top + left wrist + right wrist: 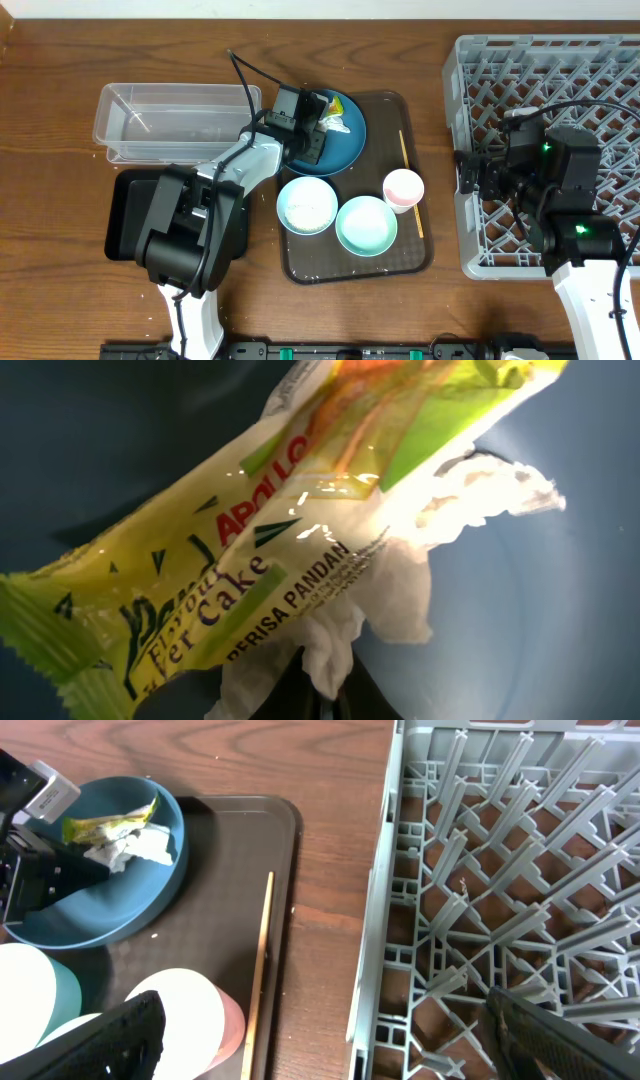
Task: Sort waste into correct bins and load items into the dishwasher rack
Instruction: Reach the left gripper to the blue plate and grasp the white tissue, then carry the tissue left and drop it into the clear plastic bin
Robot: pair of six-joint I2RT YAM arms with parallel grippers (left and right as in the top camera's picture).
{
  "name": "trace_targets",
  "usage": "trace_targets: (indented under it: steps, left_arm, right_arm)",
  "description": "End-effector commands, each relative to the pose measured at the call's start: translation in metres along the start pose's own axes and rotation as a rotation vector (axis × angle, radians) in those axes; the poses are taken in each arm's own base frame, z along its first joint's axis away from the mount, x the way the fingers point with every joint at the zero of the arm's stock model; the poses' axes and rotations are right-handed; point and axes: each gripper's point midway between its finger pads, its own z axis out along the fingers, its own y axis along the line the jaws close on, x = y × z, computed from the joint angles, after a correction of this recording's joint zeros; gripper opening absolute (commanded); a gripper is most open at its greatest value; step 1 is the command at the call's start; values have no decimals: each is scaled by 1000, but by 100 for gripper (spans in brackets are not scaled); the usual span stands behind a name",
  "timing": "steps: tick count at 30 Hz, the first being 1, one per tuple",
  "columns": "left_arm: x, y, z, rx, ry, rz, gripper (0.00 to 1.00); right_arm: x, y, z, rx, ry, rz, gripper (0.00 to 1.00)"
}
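The yellow-green snack wrapper fills the left wrist view, lying over crumpled white tissue on the dark blue plate. The left tool hangs right over this heap, its fingers pinched shut on the tissue. The right tool hovers at the edge of the grey rack with its fingers spread wide, holding nothing. By my reading, the job has barely begun. No waste shows in the clear tub, and the black tray is largely hidden by the arm. No dishes show in the rack. The white bowl, mint bowl, pink cup and chopstick all sit on the brown serving tray, waiting on the tabletop.
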Motion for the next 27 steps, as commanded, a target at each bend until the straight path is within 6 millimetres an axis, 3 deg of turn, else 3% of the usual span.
trace_targets:
  steps: [1, 6, 15, 18, 22, 27]
  left_arm:
    - [-12, -1, -8, -2, -26, 2, 6]
    - [-25, -4, -37, -2, -60, -13, 6]
    - [-44, -9, -117, -27, -134, -9, 6]
    - [-51, 9, -141, -136, -176, -19, 6]
    - [-54, 52, -170, -351, -215, -62, 6]
    - [-46, 97, -181, -473, -206, -132, 6]
  right_arm:
    - [-6, 3, -2, -13, -11, 3, 99]
    - [-5, 3, -2, -13, -8, 3, 99]
    - [-5, 3, -2, -12, -8, 3, 99]
    - [-5, 3, -2, -9, -8, 3, 99]
    - [-5, 3, -2, -9, -8, 3, 99]
    - [-5, 3, -2, -9, -8, 3, 99]
